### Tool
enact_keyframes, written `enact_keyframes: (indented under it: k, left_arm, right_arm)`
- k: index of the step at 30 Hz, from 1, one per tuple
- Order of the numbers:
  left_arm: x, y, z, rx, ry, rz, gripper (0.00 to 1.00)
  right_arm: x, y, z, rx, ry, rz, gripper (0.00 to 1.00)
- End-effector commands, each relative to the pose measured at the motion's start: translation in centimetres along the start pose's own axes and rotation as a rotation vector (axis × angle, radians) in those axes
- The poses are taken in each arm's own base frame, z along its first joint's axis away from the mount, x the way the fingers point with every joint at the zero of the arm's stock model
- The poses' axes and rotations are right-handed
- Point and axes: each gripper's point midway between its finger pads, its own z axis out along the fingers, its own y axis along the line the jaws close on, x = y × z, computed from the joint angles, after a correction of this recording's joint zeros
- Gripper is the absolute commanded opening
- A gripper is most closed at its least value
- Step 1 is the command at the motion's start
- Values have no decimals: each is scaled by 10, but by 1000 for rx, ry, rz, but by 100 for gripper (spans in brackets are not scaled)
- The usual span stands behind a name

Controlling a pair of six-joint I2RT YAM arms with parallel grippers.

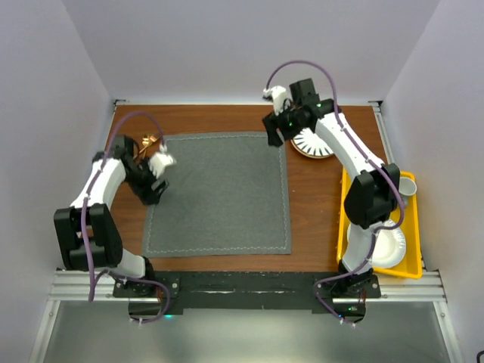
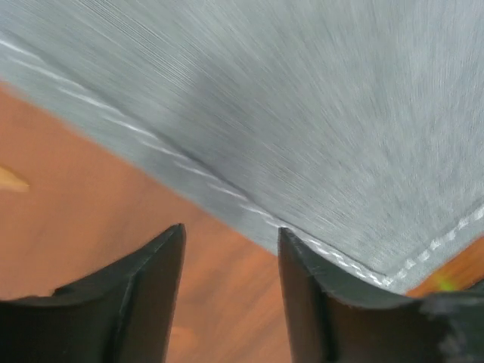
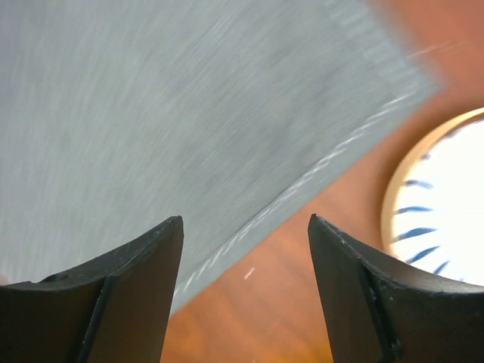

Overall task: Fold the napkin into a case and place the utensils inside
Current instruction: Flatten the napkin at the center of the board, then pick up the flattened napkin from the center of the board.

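Poised at opposite edges of the unfolded napkin [image 1: 218, 195], flat on the worktop [image 1: 318, 227].
Bent low with the left gripper [image 2: 231, 234] spread open and empty at the left hem. Stretched far forward with the right gripper [image 3: 246, 223], likewise parted, over the far right corner beside the striped plate [image 3: 442, 204]. Utensils [image 1: 147, 142] just off the far left corner.

The napkin [image 1: 219, 193] lies flat and unfolded on the desk [image 1: 314, 212]. The left end effector [image 1: 154, 193] is at the napkin's left edge, about midway along. The right end effector [image 1: 274, 133] is at its far right corner. The utensils [image 1: 150, 142] lie just off the far left corner. A striped plate [image 1: 314, 144] sits right of the napkin, and a yellow tray [image 1: 386, 271] lies farther right.
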Motion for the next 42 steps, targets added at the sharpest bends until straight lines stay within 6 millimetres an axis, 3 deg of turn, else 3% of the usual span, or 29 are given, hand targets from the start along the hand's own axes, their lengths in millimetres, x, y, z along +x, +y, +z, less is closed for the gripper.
enact_keyframes:
  k: [1,3,5,6,7,9,14,17,23,31,42]
  left_arm:
    - [-105,48,-54,-46,-350,-109,97]
    - [-146,87,-86,-161,-478,-98,100]
    - [-174,111,-112,-243,-581,-155,100]
    - [-188,141,-130,-380,-647,-172,100]
    - [-194,151,-140,-415,-698,-273,100]
    - [-207,176,-171,-549,-791,-314,100]
    - [-221,185,-201,-624,-930,-351,100]
    - [-225,180,-193,-559,-902,-332,100]
    - [-210,170,-175,-529,-848,-372,100]
    - [-201,165,-167,-543,-822,-367,100]
    - [-199,170,-164,-559,-792,-326,100]
  right_arm:
    - [-44,-55,7,121,-129,175,72]
    - [-55,-73,9,181,-156,185,72]
    - [-52,-84,24,211,-151,201,70]
    - [-55,-90,30,227,-164,204,68]
    - [-54,-96,36,246,-160,213,67]
    - [-52,-109,53,271,-154,242,63]
    - [-55,-129,80,315,-184,253,54]
    - [-60,-140,90,348,-216,250,47]
    - [-47,-159,117,379,-199,282,38]
    - [-31,-172,134,427,-164,283,38]
    - [-14,-176,155,438,-115,274,47]
